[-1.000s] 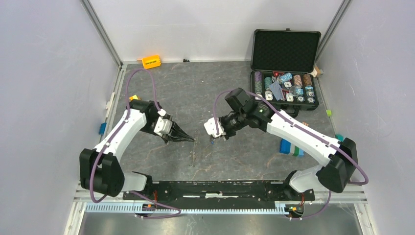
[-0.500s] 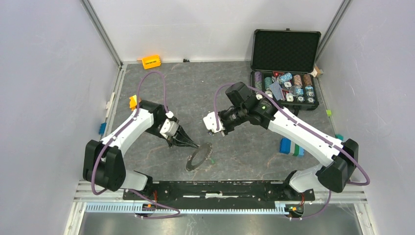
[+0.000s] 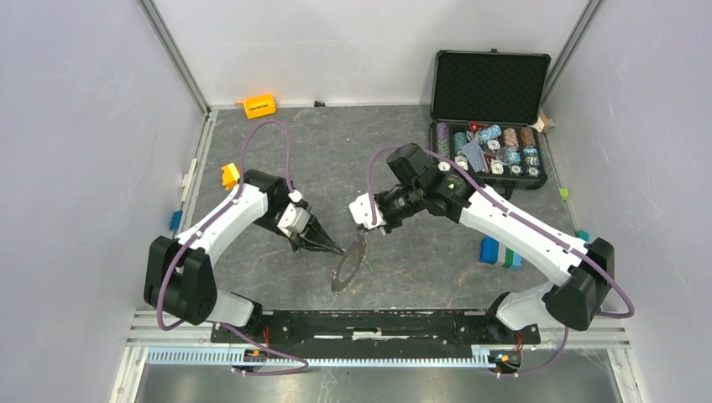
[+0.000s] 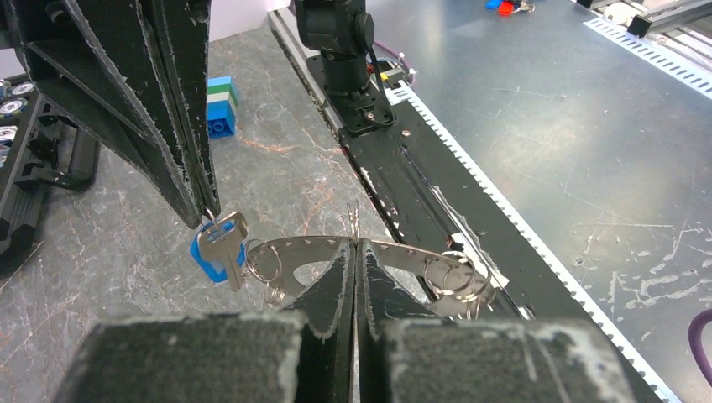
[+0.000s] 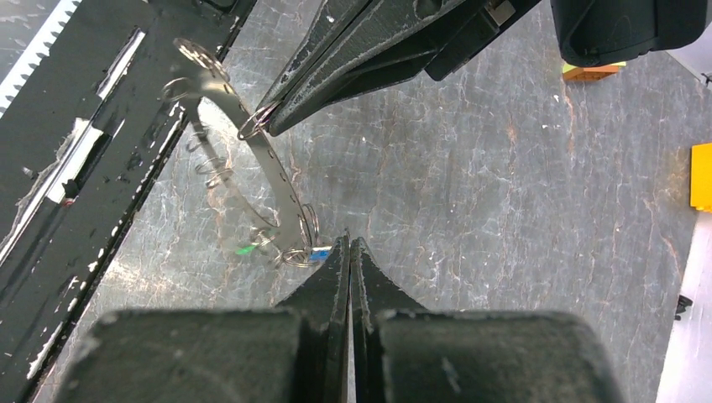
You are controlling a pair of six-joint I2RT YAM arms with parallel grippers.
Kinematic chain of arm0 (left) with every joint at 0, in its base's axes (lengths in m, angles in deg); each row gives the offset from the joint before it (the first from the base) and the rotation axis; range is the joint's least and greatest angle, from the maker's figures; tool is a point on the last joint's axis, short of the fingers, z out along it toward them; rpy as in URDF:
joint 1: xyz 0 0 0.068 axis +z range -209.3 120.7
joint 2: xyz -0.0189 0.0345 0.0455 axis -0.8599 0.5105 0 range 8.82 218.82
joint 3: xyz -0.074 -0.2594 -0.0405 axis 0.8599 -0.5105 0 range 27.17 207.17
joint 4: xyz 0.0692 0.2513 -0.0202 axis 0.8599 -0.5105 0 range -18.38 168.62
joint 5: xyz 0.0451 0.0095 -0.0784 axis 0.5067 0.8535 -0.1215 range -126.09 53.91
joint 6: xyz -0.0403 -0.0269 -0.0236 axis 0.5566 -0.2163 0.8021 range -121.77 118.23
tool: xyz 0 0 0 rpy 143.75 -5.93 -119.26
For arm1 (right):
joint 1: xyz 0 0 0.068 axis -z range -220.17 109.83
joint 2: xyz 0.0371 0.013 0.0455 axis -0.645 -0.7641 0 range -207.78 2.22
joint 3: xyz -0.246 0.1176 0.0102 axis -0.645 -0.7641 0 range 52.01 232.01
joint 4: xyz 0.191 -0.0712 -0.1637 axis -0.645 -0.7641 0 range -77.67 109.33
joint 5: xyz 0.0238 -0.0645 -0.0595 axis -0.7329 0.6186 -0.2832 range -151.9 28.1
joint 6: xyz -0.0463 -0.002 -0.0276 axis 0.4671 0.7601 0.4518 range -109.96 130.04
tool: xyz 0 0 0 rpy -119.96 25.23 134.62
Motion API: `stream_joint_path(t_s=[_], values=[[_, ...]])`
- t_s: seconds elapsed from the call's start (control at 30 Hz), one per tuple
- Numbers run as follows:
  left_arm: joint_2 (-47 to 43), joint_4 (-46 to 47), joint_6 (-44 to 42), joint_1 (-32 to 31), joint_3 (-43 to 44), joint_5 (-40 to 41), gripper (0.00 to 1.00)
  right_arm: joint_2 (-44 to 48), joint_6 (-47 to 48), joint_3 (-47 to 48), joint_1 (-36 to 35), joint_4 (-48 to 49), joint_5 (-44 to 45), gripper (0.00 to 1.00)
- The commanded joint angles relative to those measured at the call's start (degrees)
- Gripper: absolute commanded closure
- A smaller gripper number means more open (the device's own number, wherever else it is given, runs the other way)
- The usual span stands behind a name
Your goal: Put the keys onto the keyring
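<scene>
On my left, the left gripper has its fingers pressed together at the rim of the keyring, pinching one of the small split rings on the flat band and holding the band tilted on edge, clear of the mat. Just to the right of that grip, the blue key hangs at the ring's far end, touching or very nearly touching a small loop there. The right gripper is clamped on a small wire ring at the top of the key, its tips closed with no gap. In the right wrist view a green smear sits among the loops; I take it for the green key, but it is too blurred to say whether it is threaded. I judge we are mid-threading: the blue key is presented at the ring but not clearly on it. The next move calls for a steady left hold while the right works the key's hole into a loop's split, a fine push with little room for slip. As for the room, a yellow block lies beside the left arm and an orange block against the back wall. The table is dark and marbled. Blue and green blocks sit near the right arm, and an open black case of poker chips stands far right, with pale walls all round.
</scene>
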Motion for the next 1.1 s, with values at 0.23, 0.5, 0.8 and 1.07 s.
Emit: stream_joint_path(t_s=[0.23, 0.5, 0.8, 1.07], values=[[-2.0, -4.9, -21.3, -1.6, 1.2, -2.9, 0.98, 2.0, 0.6, 2.7, -0.4, 0.5, -4.1, 1.0], [-2.4, -4.9, -23.9, -3.6, 1.2, -1.7, 0.98, 3.7, 2.1, 2.1, -5.2, -1.2, -1.9, 1.0], [-1.8, -4.9, -24.7, -3.6, 0.5, -1.7, 0.98, 6.6, 5.0, -0.7, -7.3, -3.8, 1.4, 1.0], [-3.1, -4.9, -24.0, -3.6, 0.1, -3.5, 0.98, 7.8, 5.3, -4.5, -9.4, -2.1, 3.5, 1.0]])
